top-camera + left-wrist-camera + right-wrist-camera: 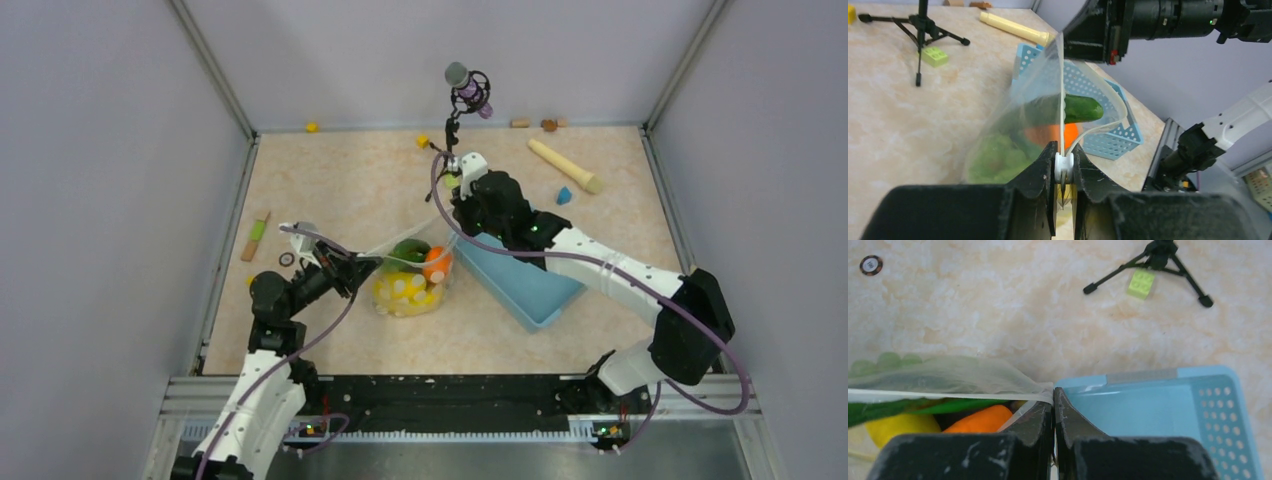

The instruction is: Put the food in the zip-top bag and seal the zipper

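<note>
The clear zip-top bag [408, 272] hangs stretched between my two grippers at the table's middle. It holds the food: a green cucumber [1079, 108], an orange [437, 263], and yellow fruit [400, 293]. My left gripper [1064, 170] is shut on the white slider of the zipper [1062, 100] at the bag's left end. My right gripper [1053, 392] is shut on the bag's right corner, at the other end of the whitish strip [923, 396]. The strip's two sides part in a loop near the slider.
A light blue basket [530, 283] lies just right of the bag, under my right arm. A microphone tripod [462, 100], a beige wooden cylinder [565, 165], a blue block [565, 195], a green block [934, 56] and a small stick [256, 236] lie around.
</note>
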You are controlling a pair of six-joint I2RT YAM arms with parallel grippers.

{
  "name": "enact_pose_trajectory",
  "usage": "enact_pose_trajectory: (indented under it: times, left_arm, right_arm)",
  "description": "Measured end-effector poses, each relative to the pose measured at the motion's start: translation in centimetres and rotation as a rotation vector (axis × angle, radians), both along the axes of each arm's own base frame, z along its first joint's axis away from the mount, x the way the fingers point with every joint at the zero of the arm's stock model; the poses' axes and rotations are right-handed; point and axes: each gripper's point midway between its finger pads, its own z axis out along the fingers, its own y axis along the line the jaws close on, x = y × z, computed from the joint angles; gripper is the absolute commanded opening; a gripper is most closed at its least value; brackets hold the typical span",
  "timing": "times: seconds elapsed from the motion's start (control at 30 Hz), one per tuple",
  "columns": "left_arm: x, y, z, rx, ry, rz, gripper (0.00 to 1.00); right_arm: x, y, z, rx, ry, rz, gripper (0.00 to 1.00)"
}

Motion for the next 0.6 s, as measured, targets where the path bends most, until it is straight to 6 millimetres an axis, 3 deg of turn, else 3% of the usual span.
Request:
enact_pose_trajectory:
  times: [0.1, 0.2, 0.47, 0.53, 0.6]
  left_arm:
    - [-0.5, -0.2, -0.4, -0.04, 0.091, 0.014, 0.0]
    - [-1.3, -0.1, -0.4, -0.061, 0.13, 0.048, 0.0]
    - [-2.4, 0.3, -1.7, -0.04, 0.269, 0.137, 0.0]
    - [-2.5, 0.2, -2.2, -0.034, 0.294, 0.138, 0.0]
    - [-2.8, 0.1, -2.4, -0.03, 0.305, 0.136, 0.0]
  right_arm:
    - [1.9, 0.6, 1.3, -0.045, -0.072, 0.003, 0.0]
    - [3.0, 1.5, 1.3, -0.096, -0.107, 0.03, 0.0]
    - [3.4, 2.5, 0.5, -0.17, -0.134, 0.1, 0.01]
    - [3.2, 2.7, 0.4, -0.172, -0.135, 0.126, 0.14]
    - [3.0, 2.8, 0.4, -0.172, -0.138, 0.151, 0.36]
